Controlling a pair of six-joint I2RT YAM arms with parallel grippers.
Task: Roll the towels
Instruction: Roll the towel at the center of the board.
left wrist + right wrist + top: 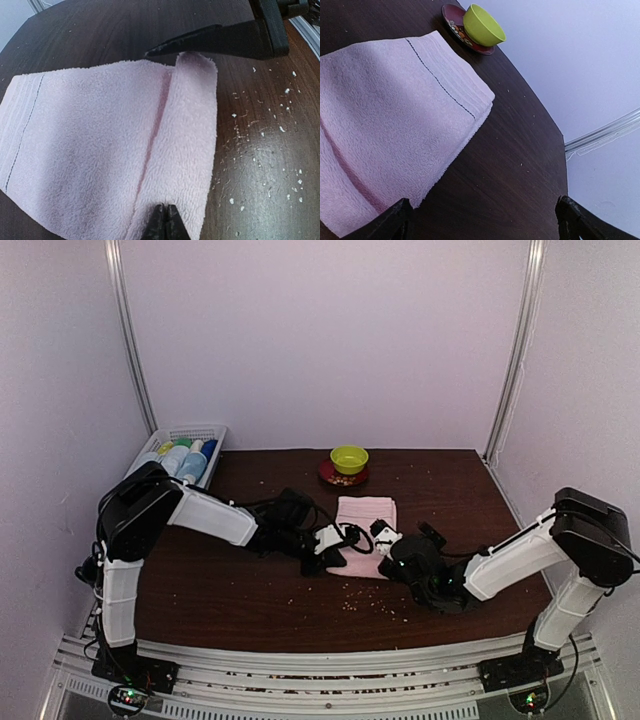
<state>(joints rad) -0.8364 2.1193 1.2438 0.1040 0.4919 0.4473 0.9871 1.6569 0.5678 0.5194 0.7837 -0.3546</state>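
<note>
Pink terry cloth, mid-table: the pink towel lies flat on the dark wooden table, its stitched far hem toward the bowl.

Left: my left gripper, jaws pressed together, appears to pinch the near edge, which is turned over in one narrow flap.

Right: my right gripper stands at full spread by the towel's near right corner, holding nothing.

Progress, as I judge it: barely begun. There is one fold and no roll, so the towel's whole length is left to roll. No second towel is in view.

Containers, left to right: the white mesh basket at the rear left holds bottles lying on their sides. The green bowl sits on a dark red saucer behind the towel, its contents not discernible.
</note>
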